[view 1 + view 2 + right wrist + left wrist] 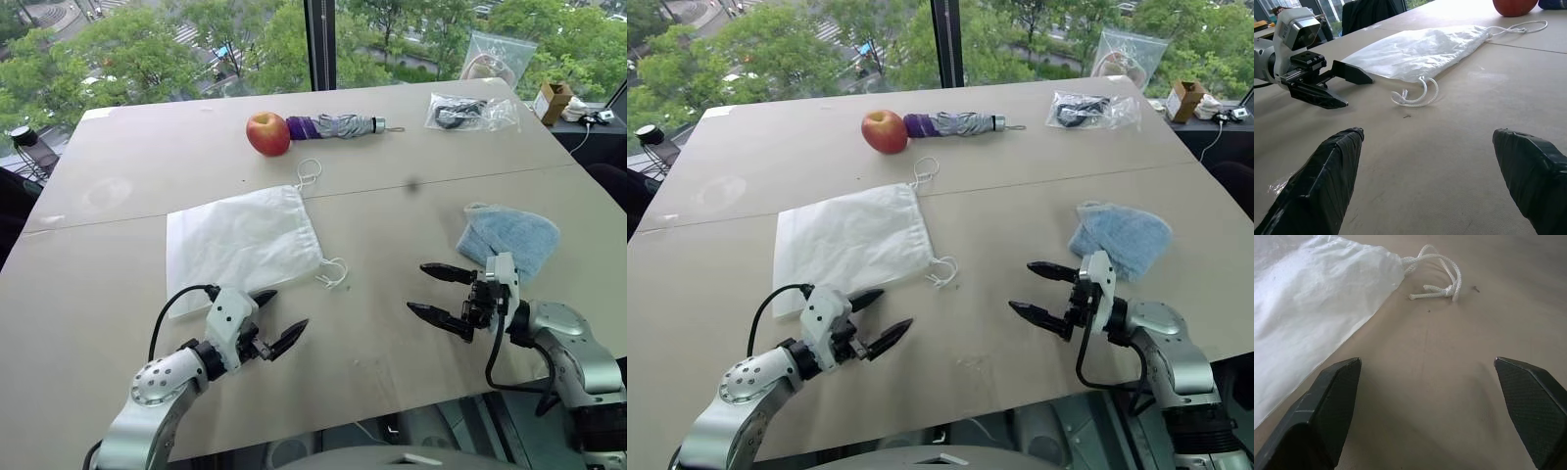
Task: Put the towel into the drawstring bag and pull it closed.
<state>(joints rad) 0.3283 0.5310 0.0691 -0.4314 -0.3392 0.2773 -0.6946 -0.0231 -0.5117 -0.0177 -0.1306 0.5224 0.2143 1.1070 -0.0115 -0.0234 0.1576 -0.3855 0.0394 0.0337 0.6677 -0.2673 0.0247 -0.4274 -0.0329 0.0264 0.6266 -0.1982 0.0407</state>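
Light-blue towel (509,238), white drawstring bag (240,243), red apple (267,133).

Both arms are silver-grey metal with rounded joint housings and white wrist blocks. Each gripper, the left gripper (278,317) and the right gripper (434,291), has two black pointed fingers. A black cable loops along each forearm.

no readable text, labels, brands, numbers or signs anywhere

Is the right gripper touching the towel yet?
Apart. In the left eye view the open right gripper points away from the towel, which lies behind its wrist, bare table between.
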